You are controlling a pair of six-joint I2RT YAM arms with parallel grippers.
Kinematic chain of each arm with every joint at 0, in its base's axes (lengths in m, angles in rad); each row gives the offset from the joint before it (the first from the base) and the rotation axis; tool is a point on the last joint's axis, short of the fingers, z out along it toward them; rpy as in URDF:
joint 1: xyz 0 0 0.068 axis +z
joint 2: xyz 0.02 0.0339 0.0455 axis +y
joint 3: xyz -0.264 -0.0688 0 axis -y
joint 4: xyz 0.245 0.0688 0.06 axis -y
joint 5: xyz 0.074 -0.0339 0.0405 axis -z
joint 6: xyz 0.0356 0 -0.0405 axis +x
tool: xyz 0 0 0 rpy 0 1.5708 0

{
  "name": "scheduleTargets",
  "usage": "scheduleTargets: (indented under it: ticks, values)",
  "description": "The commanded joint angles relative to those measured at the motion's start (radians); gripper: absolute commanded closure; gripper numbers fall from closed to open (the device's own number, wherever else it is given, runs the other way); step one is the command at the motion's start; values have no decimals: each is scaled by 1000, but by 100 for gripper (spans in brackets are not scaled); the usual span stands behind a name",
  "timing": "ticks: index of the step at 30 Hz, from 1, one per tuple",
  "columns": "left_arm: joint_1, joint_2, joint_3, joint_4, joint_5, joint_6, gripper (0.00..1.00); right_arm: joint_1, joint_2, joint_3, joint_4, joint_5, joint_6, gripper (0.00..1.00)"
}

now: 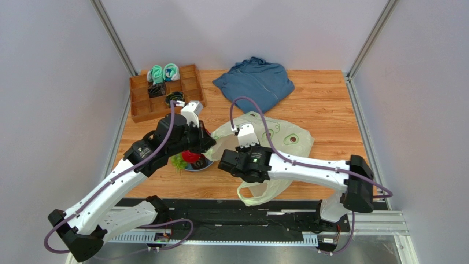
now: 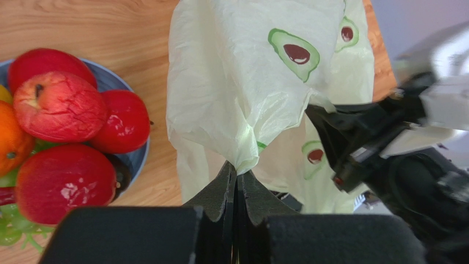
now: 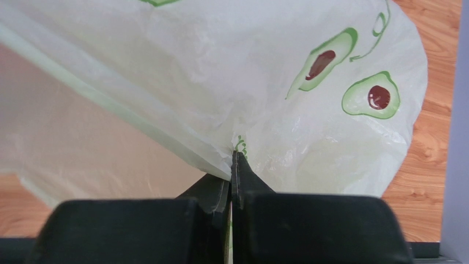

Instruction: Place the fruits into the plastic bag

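Observation:
The pale-green plastic bag with avocado prints lies mid-table, its mouth toward the left. My left gripper is shut on a bunched fold of the plastic bag at its left rim. My right gripper is shut on the rim edge of the plastic bag nearer me. The fruits sit in a blue bowl left of the bag: glossy red round ones, an orange and green grapes. In the top view a red fruit shows beneath the left arm.
A wooden compartment tray with rolled teal and black socks stands at the back left. A folded blue garment lies at the back centre. One handle loop of the bag hangs toward the table's near edge.

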State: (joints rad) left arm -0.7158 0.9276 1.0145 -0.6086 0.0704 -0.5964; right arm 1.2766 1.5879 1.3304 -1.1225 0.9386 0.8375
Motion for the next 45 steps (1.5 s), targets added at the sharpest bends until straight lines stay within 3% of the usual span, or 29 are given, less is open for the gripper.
scheduleTargets:
  ticks: [1,2,3,6,10,12,16,23,26,28,34,45]
  values:
    - [10,14,97,-45,-67,139,83,-20,-159,84,9,-114,-98,100]
    - [12,31,140,-68,-69,179,71,-29,-208,85,22,-177,-110,100]
    - [10,69,168,-91,-99,197,50,-42,-236,85,35,-210,-139,100]
    - [12,118,275,-193,-201,244,24,-117,-310,95,50,-339,-153,100]
    - [12,59,341,-229,-207,290,15,-212,-359,102,76,-470,-173,100]
    - [10,-20,348,-204,-169,293,2,-233,-361,102,87,-486,-172,100]
    - [12,-169,300,-149,-98,258,1,-276,-352,110,95,-536,-172,100]
    - [12,-424,55,-122,19,138,1,-307,-356,164,118,-615,-172,100]
    - [12,-498,-13,-166,-26,80,2,-313,-365,184,118,-632,-170,100]
    - [12,-510,-16,-256,-126,46,2,-316,-371,188,118,-633,-163,100]
    - [12,-429,39,-470,-363,-11,4,-318,-393,165,116,-627,-141,100]
    - [18,-204,46,-458,-432,-20,1,-318,-442,119,118,-630,-121,100]
